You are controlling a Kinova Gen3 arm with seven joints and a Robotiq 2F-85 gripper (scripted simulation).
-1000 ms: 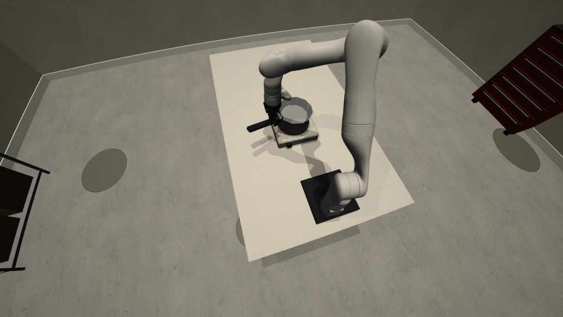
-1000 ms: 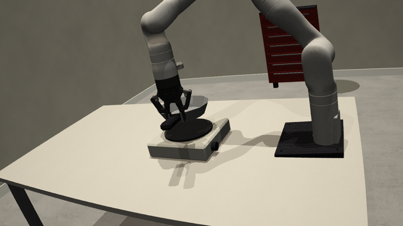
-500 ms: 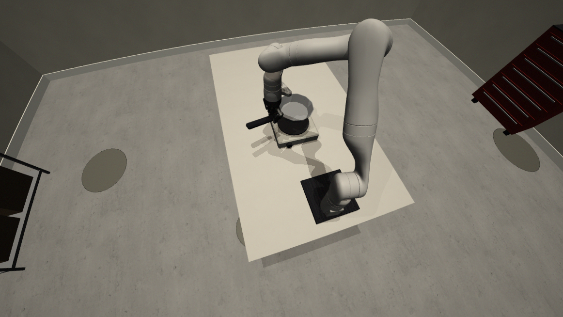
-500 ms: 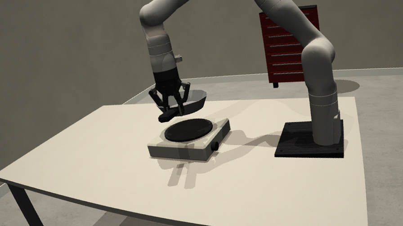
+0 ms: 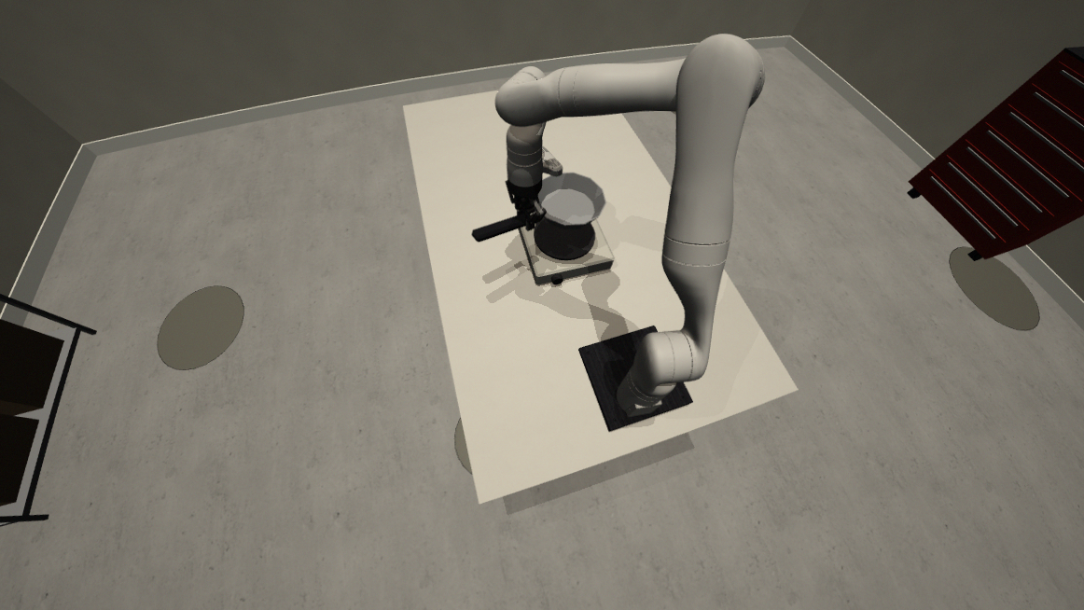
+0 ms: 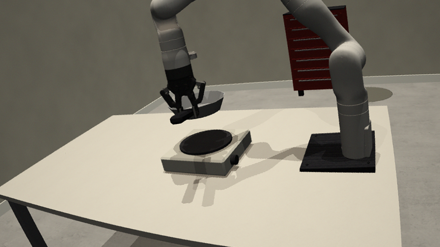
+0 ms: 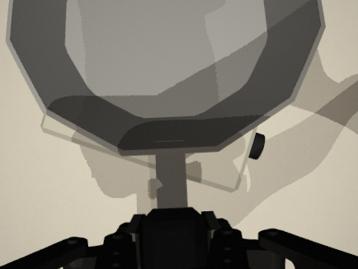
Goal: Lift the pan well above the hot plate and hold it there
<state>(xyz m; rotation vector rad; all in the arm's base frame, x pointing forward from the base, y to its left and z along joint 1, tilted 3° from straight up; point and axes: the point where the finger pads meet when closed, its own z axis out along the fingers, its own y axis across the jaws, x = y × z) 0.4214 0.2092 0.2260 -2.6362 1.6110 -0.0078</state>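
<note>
gripping the dark handle [image 6: 180, 117] of the pan [image 6: 210, 101], the black gripper [image 6: 187, 108] is seen pointing straight down, its fingers [image 6: 194, 107] pinched on the handle close to where it joins the bowl. the pan is held level in the air, well above the black burner disc [image 6: 206, 141] of the hot plate [image 6: 196, 163], with open space visible between the two in the exterior view. in the wrist view the grey bowl of the pan fills the upper part of the picture, with the control knob [image 7: 256, 145] of the hot plate seen beneath its rim. the hot plate is set near the middle of the pale table [image 6: 101, 171], toward its far edge. the light grey arm [image 6: 340, 60] is arched over the table from a dark base plate [image 6: 312, 164] fixed near the right-hand edge. a red drawer cabinet [image 6: 300, 51] is stood against the wall behind the table.
</note>
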